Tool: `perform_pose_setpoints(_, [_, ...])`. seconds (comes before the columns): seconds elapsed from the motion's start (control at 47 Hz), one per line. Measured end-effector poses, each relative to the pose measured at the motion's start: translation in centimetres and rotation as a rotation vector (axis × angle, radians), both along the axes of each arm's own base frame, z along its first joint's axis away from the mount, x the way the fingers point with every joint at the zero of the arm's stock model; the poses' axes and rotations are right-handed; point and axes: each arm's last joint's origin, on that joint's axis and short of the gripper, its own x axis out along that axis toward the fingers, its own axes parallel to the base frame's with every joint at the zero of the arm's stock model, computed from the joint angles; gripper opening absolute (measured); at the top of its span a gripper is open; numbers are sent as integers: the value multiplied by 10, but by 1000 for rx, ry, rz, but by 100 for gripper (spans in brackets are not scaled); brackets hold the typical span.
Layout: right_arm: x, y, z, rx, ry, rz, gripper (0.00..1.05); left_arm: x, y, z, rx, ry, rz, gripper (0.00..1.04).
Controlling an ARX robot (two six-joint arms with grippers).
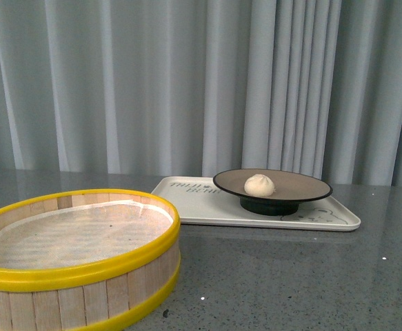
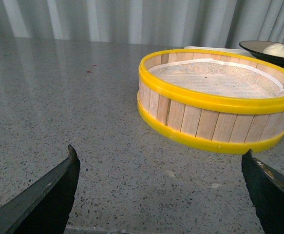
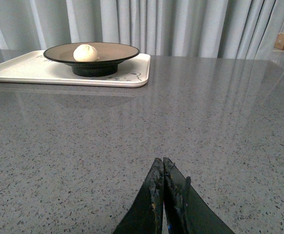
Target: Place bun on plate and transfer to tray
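Already plated: bun (image 1: 259, 184) on plate (image 1: 304, 185), plate on tray (image 1: 194, 207).
Well ahead of right gripper (image 3: 163, 171), pinched closed and empty; left gripper (image 2: 161, 168) spread wide, empty, near steamer basket (image 2: 215, 124).

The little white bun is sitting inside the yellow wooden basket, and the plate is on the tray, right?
Not quite. The bun is on the plate, not in the basket, which holds only its white liner. The plate does sit on the tray. The front view shows it.
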Motion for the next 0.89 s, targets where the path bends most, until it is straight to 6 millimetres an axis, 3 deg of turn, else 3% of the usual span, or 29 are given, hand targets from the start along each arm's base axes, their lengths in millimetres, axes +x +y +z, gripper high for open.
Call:
perform_pose_setpoints(0.723, [-15, 0, -3, 0, 5, 2, 2, 0, 0, 0, 0, 0, 0, 98])
perform_pose_setpoints(0.894, [-15, 0, -3, 0, 5, 2, 34, 0, 0, 0, 0, 0, 0, 98])
